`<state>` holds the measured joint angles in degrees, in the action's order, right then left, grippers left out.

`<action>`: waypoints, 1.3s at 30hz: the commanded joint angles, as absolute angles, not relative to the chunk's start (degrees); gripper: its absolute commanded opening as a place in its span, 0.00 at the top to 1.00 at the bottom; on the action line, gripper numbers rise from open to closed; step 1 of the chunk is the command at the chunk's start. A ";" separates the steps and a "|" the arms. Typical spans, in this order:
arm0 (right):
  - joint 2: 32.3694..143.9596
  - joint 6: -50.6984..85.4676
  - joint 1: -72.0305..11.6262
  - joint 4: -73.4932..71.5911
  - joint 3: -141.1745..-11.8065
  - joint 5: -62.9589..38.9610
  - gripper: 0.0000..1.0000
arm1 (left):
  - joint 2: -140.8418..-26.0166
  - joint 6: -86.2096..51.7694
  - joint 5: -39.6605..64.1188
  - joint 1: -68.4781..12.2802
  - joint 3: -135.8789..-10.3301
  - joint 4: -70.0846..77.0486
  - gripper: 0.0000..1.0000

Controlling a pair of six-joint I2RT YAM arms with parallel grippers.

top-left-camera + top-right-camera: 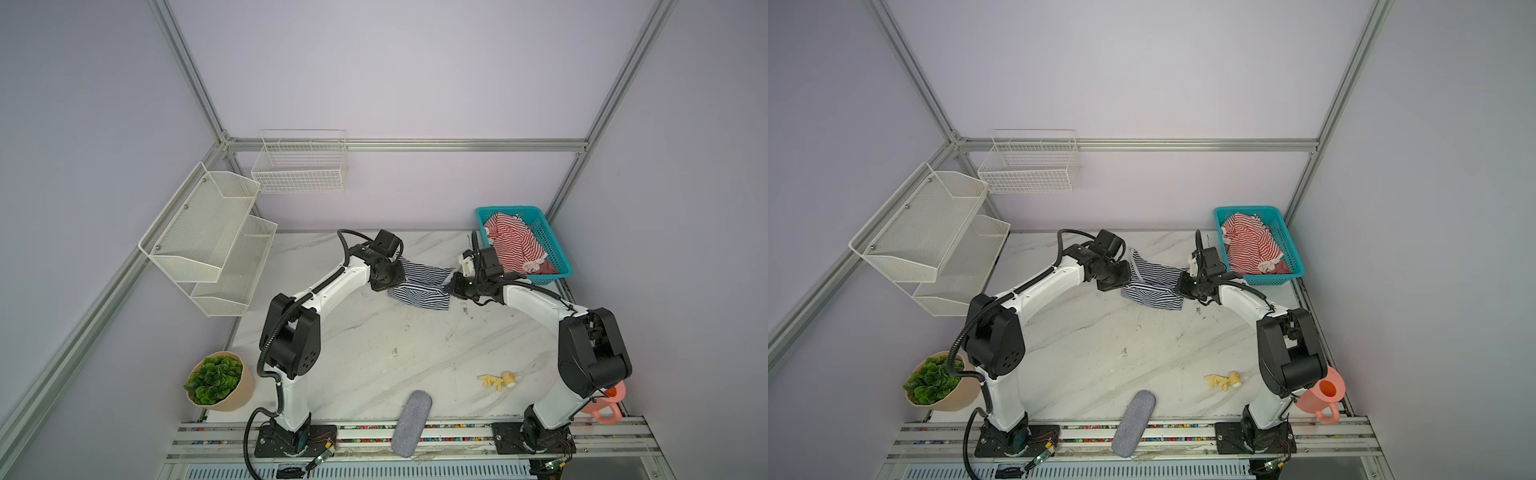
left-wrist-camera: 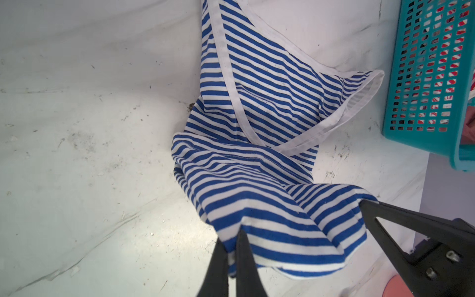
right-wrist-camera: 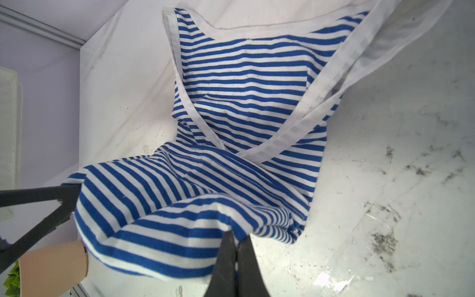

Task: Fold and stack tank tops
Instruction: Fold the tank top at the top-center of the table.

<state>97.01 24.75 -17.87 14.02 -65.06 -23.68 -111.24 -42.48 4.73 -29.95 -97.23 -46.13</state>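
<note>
**Both grippers clamped on the navy top, red one waiting**

Left gripper (image 2: 231, 235) is clenched on a bunch of striped cloth at one side of the navy-and-white tank top (image 1: 419, 291), its jaws pressed together with fabric between them. That shirt sits toward the back of the marble table (image 1: 374, 353), strung between the two arms. The gripped end is lifted, while the end with the white-bound straps (image 2: 239, 110) trails on the marble. Right gripper (image 3: 236, 237) is pinched onto the opposite side of the same raised end. Further right, the red-and-white tank top (image 1: 515, 245) lies crumpled in the teal basket (image 1: 509, 208), with neither arm on it.

Thin knit like this should be light, limp and stretchy. It sags between the two holds and will not keep a crease unaided. Judging by the drape, grips belong at the outer corners, on hem or binding where the cloth is doubled. Mild tension across should let a fold land flat rather than bunch.
</note>
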 commanded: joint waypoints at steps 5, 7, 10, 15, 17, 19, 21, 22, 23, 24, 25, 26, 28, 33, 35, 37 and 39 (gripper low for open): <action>100.99 23.11 -15.08 11.89 -69.00 -25.74 1.00 | -116.83 -38.28 6.50 -28.74 -110.66 -48.37 0.99; 102.00 23.03 -14.60 11.81 -69.62 -25.93 1.00 | -118.26 -37.86 6.58 -28.48 -112.54 -48.43 0.99; 103.07 23.03 -13.81 11.39 -70.14 -26.43 1.00 | -120.88 -37.37 7.58 -27.97 -116.10 -49.16 0.98; 104.69 23.33 -12.52 10.50 -70.97 -27.27 1.00 | -124.30 -36.71 8.52 -27.52 -121.75 -49.84 0.96; 105.34 23.78 -12.07 9.74 -71.19 -27.81 1.00 | -125.50 -36.49 8.61 -27.38 -123.93 -50.01 0.95; 106.35 23.99 -11.63 9.40 -72.06 -28.46 1.00 | -126.81 -36.39 8.68 -27.04 -125.73 -50.10 0.95; 107.39 24.36 -11.34 9.11 -73.11 -28.92 1.00 | -128.21 -36.57 9.41 -26.74 -127.45 -50.10 0.95; 107.74 24.41 -11.18 8.99 -73.50 -28.97 1.00 | -128.83 -36.56 9.72 -26.64 -128.17 -50.10 0.95; 108.08 24.51 -11.03 8.90 -74.05 -29.07 1.00 | -129.54 -36.48 10.11 -26.55 -128.95 -50.16 0.95; 108.42 24.60 -10.90 8.79 -74.48 -29.29 1.00 | -130.14 -36.51 10.36 -26.41 -129.88 -50.08 0.95; 108.67 24.68 -10.72 8.77 -74.93 -29.32 1.00 | -130.82 -36.47 10.39 -26.35 -130.71 -50.01 0.95; 109.05 24.74 -10.51 8.79 -75.47 -29.35 1.00 | -131.51 -36.35 10.59 -26.28 -131.68 -50.07 0.95; 109.57 25.07 -10.00 8.55 -76.18 -29.68 1.00 | -132.90 -36.44 11.00 -26.11 -133.68 -49.93 0.94; 112.10 26.00 -8.87 7.56 -78.53 -30.56 1.00 | -137.34 -36.92 12.36 -25.93 -139.57 -48.08 0.92; 113.45 26.23 -8.42 7.43 -79.48 -30.84 1.00 | -138.75 -37.47 13.17 -25.80 -141.03 -46.35 0.92; 114.73 26.36 -8.02 7.34 -80.53 -31.19 1.00 | -139.86 -38.18 13.68 -25.67 -141.79 -44.35 0.92; 115.69 26.50 -7.45 7.24 -81.60 -31.29 1.00 | -140.52 -38.69 14.11 -25.43 -141.85 -42.41 0.91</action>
<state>114.39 25.80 -8.25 8.32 -79.68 -30.17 -140.33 -38.13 12.12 -26.06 -136.14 -46.94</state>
